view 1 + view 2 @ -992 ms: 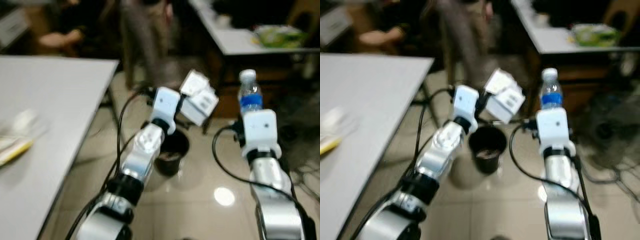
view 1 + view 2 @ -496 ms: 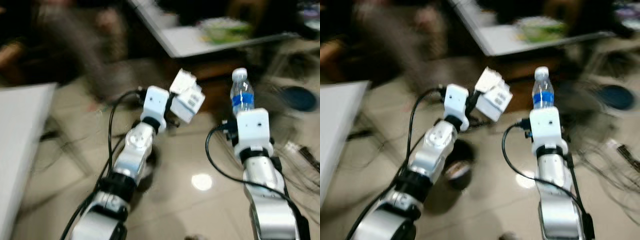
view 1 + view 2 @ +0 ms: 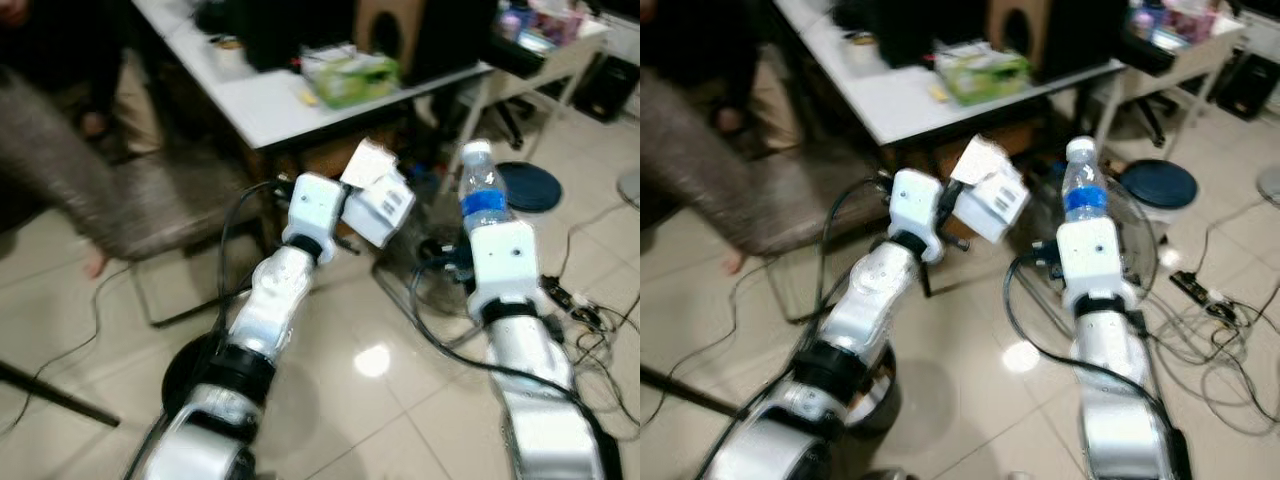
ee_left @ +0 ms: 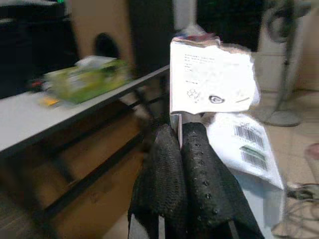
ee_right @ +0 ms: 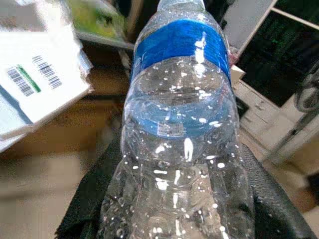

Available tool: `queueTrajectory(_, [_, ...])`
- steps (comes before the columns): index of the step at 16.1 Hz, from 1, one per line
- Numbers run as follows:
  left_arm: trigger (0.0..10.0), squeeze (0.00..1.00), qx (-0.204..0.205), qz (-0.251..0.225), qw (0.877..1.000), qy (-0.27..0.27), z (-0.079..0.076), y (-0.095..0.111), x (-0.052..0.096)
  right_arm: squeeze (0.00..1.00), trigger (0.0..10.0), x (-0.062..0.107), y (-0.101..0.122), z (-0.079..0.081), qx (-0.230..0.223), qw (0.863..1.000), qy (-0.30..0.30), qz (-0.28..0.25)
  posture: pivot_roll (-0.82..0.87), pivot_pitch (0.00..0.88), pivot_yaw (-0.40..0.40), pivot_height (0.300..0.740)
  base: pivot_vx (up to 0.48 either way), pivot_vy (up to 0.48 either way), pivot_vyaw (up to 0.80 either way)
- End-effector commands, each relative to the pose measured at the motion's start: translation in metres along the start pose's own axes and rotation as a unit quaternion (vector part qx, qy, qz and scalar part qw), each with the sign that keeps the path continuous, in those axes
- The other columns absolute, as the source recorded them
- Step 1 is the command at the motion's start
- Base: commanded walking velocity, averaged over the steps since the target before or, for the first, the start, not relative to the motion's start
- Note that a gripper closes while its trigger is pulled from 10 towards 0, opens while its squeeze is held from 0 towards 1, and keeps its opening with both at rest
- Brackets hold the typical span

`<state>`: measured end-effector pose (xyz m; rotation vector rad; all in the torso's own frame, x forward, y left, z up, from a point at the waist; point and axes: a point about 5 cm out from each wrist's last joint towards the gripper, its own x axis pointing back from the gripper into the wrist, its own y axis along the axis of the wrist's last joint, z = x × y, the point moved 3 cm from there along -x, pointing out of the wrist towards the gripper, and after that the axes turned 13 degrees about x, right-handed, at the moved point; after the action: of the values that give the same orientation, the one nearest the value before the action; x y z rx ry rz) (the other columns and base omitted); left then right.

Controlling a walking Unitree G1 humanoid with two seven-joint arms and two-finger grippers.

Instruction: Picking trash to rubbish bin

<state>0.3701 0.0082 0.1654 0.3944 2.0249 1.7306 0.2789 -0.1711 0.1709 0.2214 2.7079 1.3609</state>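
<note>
My left gripper (image 4: 180,133) is shut on a white carton (image 3: 380,198) with barcode labels, held up in front of me. My right gripper (image 5: 174,199) is shut on a clear plastic bottle (image 3: 483,190) that has a blue label and a white cap and stands upright above the wrist. The black rubbish bin (image 3: 878,396) sits on the tiled floor at the lower left, mostly hidden under my left arm. Both held items are well to the right of the bin and higher than it.
Ahead stands a white table (image 3: 270,105) with a green packet (image 3: 352,78) on it. A person's legs (image 3: 70,180) are at the left. A fan, a round blue seat (image 3: 528,186) and loose cables (image 3: 590,310) lie on the floor at the right.
The camera has swung to the right: the grey table has left the picture and the bin has slid to the lower left. Both grippers still hold their items.
</note>
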Motion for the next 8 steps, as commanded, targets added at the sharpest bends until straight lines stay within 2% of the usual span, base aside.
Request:
queueTrajectory(1, [0.0,0.00,-0.006,-0.006,1.000,0.021,0.0118,0.0038,0.0018,0.00,10.0,0.0011,0.0119,0.0043,-0.010,1.000,0.008,-0.021,0.04,0.092,0.009,0.740,0.000,0.000,0.80])
queueTrajectory(8, [0.0,0.00,-0.011,-0.008,1.000,0.029,0.0142,0.0050,0.0001,0.00,10.0,0.0016,0.0151,0.0078,-0.013,0.999,0.016,-0.029,0.04,0.090,0.014,0.740,0.000,0.000,0.80])
